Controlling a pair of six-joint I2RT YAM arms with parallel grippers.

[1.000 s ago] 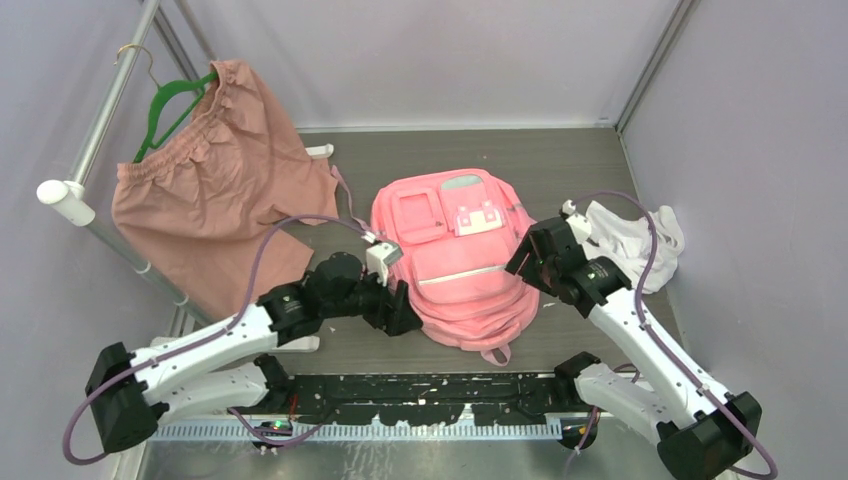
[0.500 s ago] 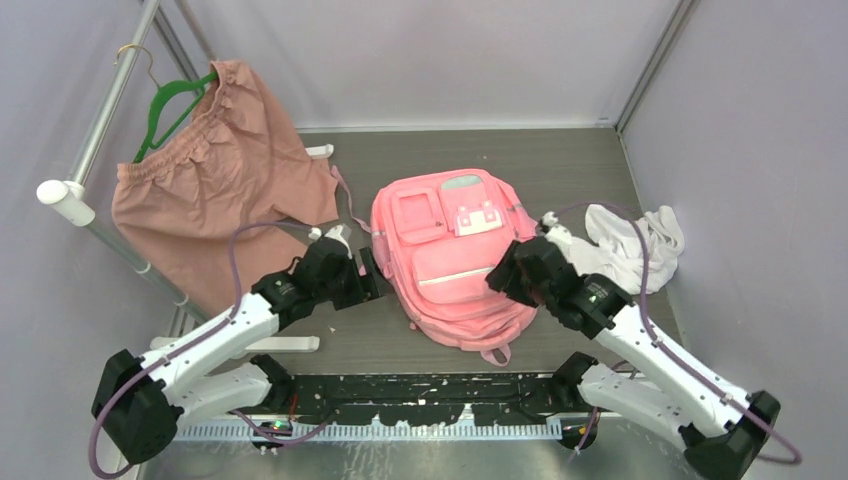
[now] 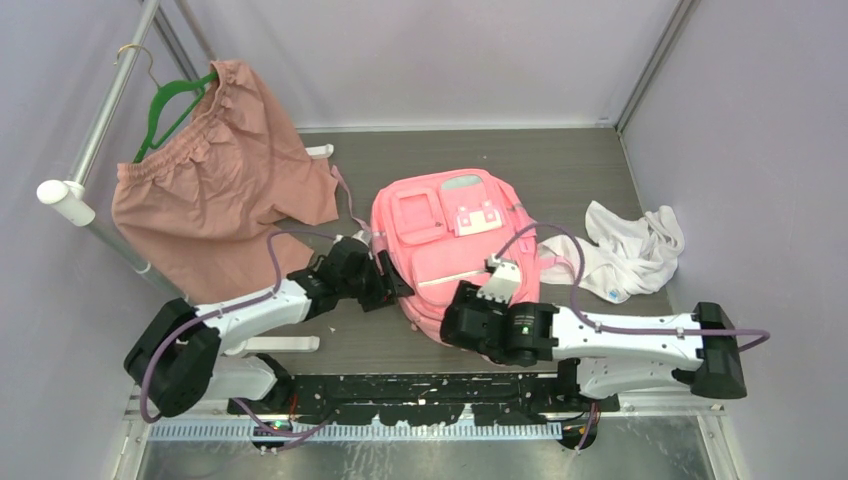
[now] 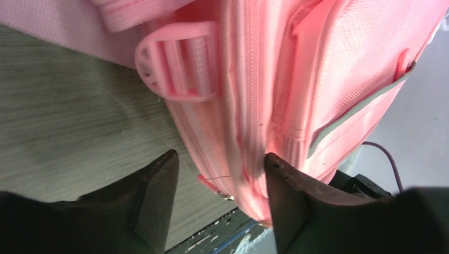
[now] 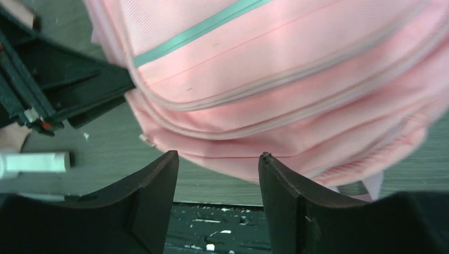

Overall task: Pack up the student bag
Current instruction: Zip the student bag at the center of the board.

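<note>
Okay, your large bright pink fabric backpack [image 3: 450, 250] lay front-up; only left wrist showed its pink plastic buckle [image 4: 177, 66]; left gripper [image 4: 218, 159] and right gripper [image 5: 217, 154] gaped, empty.

The large bright pink fabric backpack [image 3: 450, 262] is showing a pale white-grey patch [image 3: 478, 218] and a thin grey-green trim line [image 5: 212, 25] across its front pocket. A dusty-pink gathered garment [image 3: 205, 205] is hanging from a green plastic hanger [image 3: 185, 87]. A crumpled white cloth [image 3: 635, 250] is lying near the right edge of the dark grey wood-grain table [image 3: 570, 165]. The white-and-black left arm [image 3: 250, 312] and right arm [image 3: 640, 338] are trailing mauve cables [image 4: 389, 155].
</note>
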